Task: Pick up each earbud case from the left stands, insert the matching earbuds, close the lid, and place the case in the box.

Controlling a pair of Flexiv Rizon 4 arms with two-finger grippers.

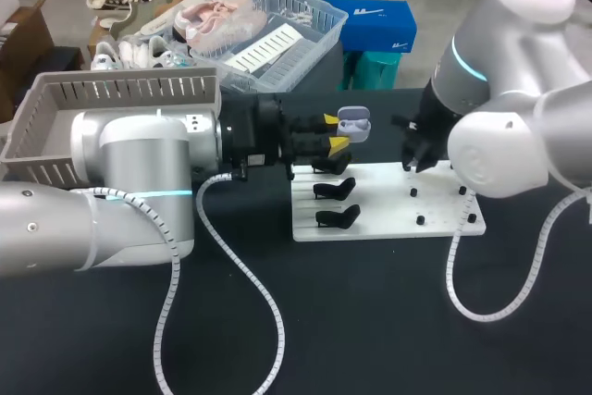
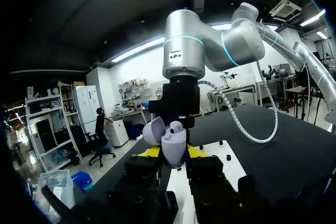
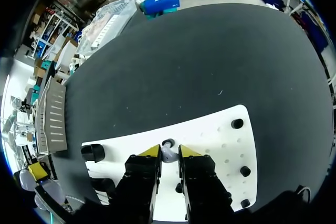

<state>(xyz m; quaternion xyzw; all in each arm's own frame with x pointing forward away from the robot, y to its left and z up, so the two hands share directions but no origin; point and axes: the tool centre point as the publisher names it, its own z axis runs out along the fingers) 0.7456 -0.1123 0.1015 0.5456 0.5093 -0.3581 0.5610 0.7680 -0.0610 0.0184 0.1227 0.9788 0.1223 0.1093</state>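
Earbud case (image 1: 354, 123) sits up off the bench (image 1: 370, 321), clenched in the left claw (image 1: 335, 132). Its lid (image 2: 153, 130) is swung open, and one earbud (image 2: 176, 127) seems to be seated inside already. Across from it the right claw (image 3: 169, 152) is down at the white board (image 1: 388, 205). Its yellow tips look pinched on a second earbud (image 3: 168, 155) from both sides, just beside a small peg.

To my eye the step in hand is fetching that bud over to the case. Done well, it wants a straight lift clear of the peg. Then comes a carry to the open well, with the bud's stem lined up before any pressing. The left arm should hold the case steady, mouth towards its partner.

The bench is matt black. The board carries black stands (image 1: 335, 190) on its left side and dark pegs (image 3: 237, 124) on its right. The slatted grey box (image 1: 120, 99) stands at the far left, behind the left arm.
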